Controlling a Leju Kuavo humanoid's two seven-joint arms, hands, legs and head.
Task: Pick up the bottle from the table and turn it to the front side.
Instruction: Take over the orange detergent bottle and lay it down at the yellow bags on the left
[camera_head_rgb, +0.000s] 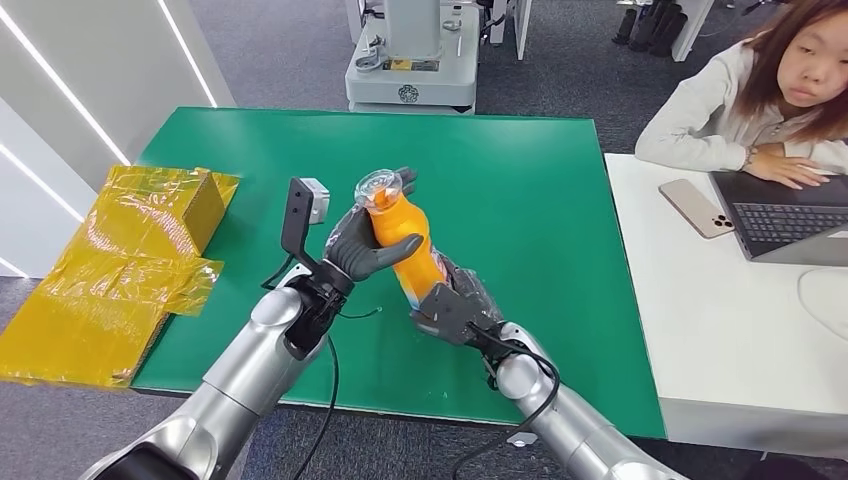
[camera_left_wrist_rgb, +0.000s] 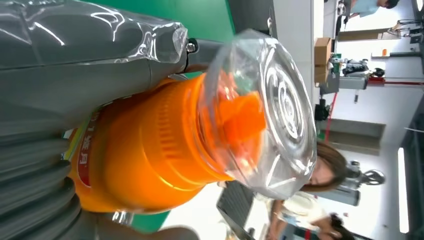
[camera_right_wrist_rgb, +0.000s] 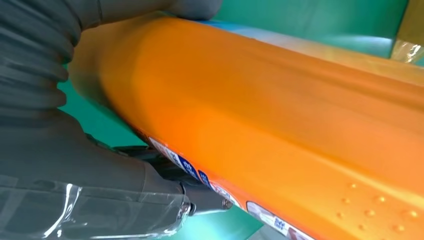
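Left hand (camera_head_rgb: 368, 245): wraps the orange bottle's (camera_head_rgb: 404, 250) upper body, below the clear cap. Right hand (camera_head_rgb: 452, 308): clamps its base at 5 o'clock. Bottle aloft, tilted over green table (camera_head_rgb: 540, 200), likely two-handed for rotating.

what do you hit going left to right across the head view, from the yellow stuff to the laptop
yellow plastic-wrapped packages → left hand → orange bottle → right hand → phone → laptop

left hand (camera_head_rgb: 365, 245) gripping high, right hand (camera_head_rgb: 452, 305) gripping low, forearms converging
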